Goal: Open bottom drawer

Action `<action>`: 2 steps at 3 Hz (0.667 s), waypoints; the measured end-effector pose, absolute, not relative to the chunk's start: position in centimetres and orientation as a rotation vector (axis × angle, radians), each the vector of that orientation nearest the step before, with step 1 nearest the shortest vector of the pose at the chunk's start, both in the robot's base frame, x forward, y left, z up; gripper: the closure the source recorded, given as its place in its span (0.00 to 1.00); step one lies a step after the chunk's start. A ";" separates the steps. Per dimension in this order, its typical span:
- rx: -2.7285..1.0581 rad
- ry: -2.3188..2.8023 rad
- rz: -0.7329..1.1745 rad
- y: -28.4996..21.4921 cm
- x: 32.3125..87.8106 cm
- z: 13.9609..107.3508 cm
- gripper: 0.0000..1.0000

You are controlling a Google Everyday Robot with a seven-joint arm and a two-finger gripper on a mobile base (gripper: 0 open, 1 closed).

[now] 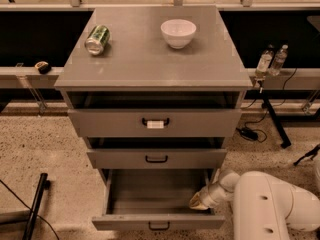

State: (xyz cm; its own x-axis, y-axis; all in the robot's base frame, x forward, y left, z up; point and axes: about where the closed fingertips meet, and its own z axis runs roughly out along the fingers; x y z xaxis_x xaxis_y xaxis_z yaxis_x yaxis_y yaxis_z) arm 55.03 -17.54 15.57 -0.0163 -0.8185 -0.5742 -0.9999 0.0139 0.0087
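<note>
One bottom drawer (150,190) pulled out, hand (199,203) inside its right side, grip unclear

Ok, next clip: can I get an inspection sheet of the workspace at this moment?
Surface: cabinet top, grey and flat.
Job's things: bottom drawer pulled out, nothing seen inside.
Clutter: green can on its side and white bowl upright, both on the cabinet top.
Grippers: gripper inside the bottom drawer at its right wall, near the front.
Cables: black cable on the floor at right.
Surroundings: speckled floor; bottles by the right rail.
</note>
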 end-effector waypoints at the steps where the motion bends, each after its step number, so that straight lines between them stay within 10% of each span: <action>1: -1.932 1.852 0.733 -16.1 50.8 16.0 1.00; 2: -1.932 1.852 0.733 -16.1 50.9 16.0 1.00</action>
State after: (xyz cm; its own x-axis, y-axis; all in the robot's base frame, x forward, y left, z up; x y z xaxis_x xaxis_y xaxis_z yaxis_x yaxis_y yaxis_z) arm 50.91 -16.09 15.95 0.0041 -0.8037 -0.5950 -0.9932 -0.0724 0.0911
